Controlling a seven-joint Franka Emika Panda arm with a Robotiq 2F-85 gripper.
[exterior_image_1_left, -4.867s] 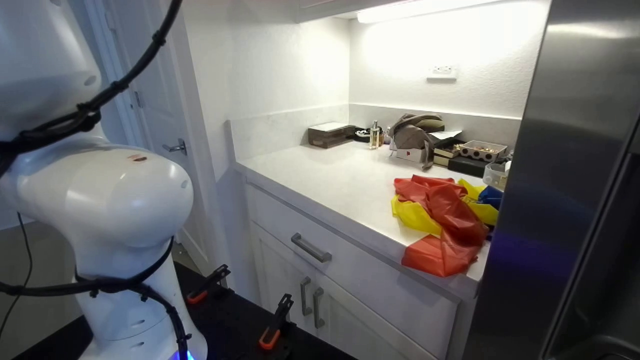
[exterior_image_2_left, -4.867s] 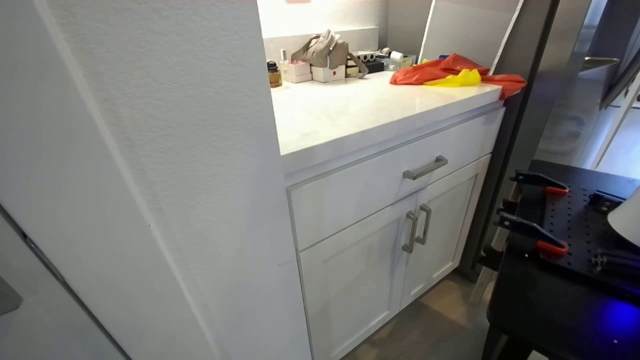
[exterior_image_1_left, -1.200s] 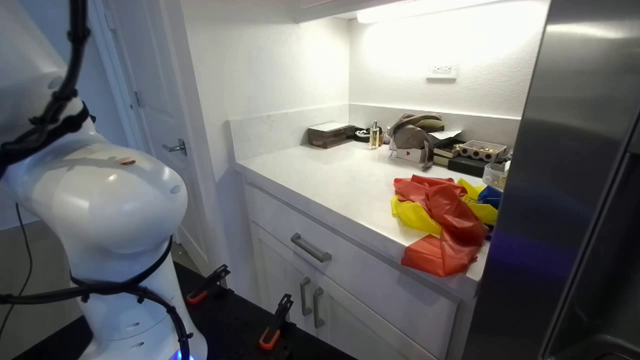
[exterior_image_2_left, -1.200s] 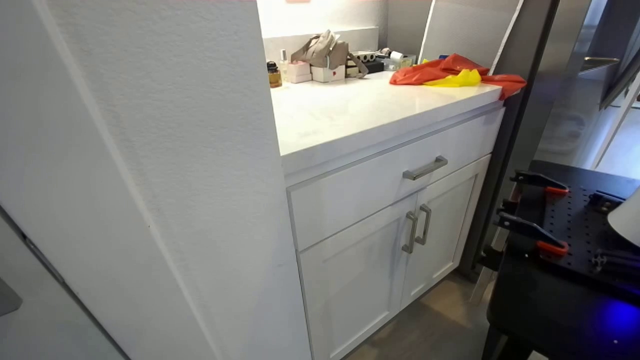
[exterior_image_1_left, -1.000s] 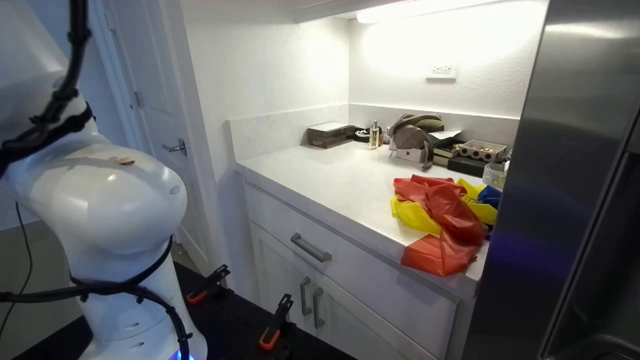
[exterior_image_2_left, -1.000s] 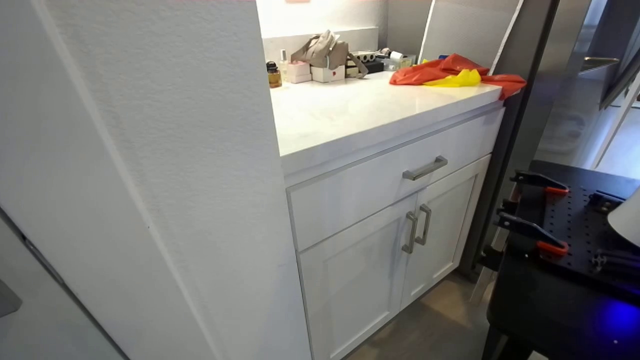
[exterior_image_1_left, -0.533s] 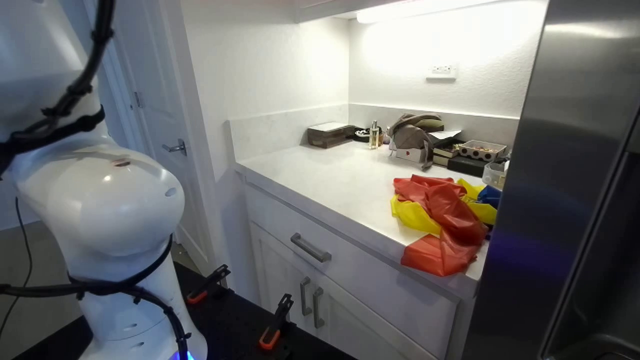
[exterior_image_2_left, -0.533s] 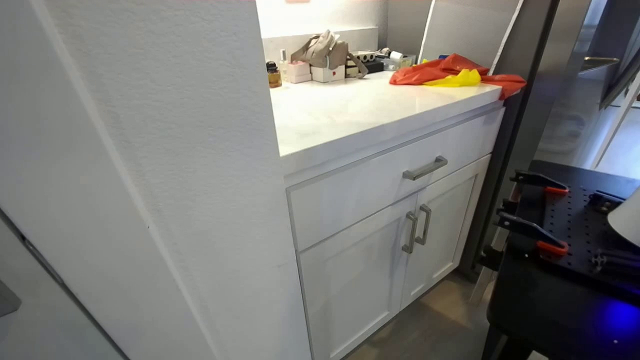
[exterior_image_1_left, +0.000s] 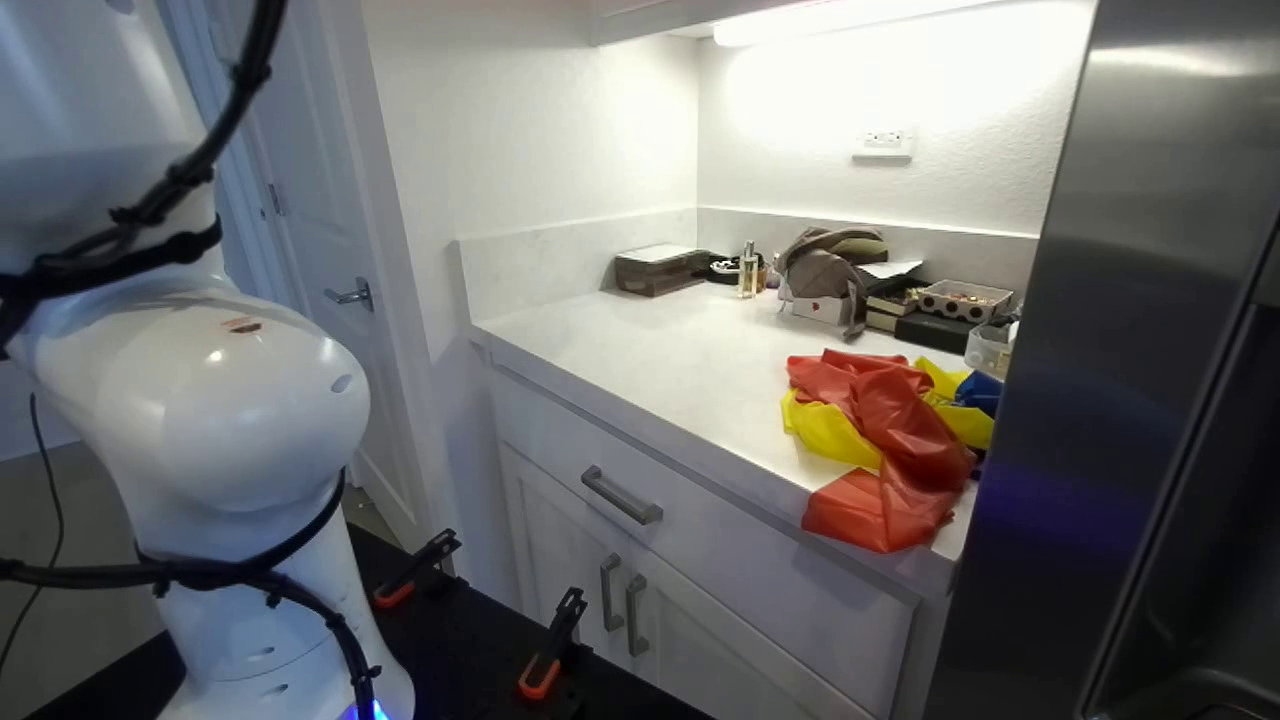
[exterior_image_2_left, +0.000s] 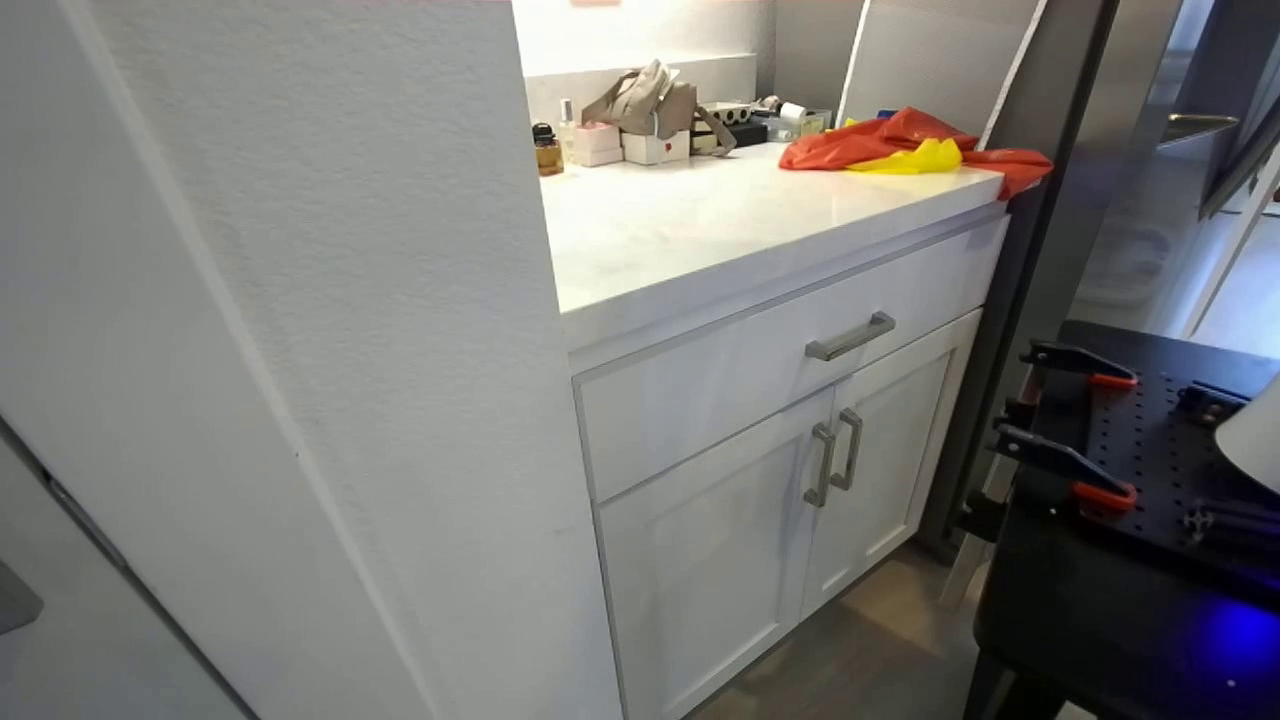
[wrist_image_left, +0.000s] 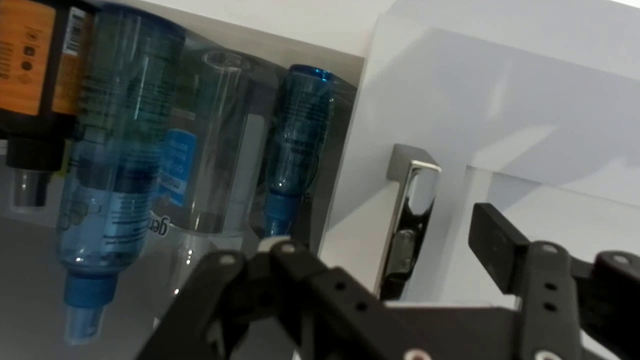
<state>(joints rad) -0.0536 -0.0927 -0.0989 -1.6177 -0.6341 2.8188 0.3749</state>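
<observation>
Between fingers (wrist_image_left: 499, 248) in wrist view, the handle (wrist_image_left: 412, 220) slants down-left.

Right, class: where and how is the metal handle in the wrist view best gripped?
Probably mid-bar on the metal handle, from in front of the white door, jaws across the handle's narrow width: it is slim, straight and stands off the door. The gripper is open, its jaws showing either side.
</observation>
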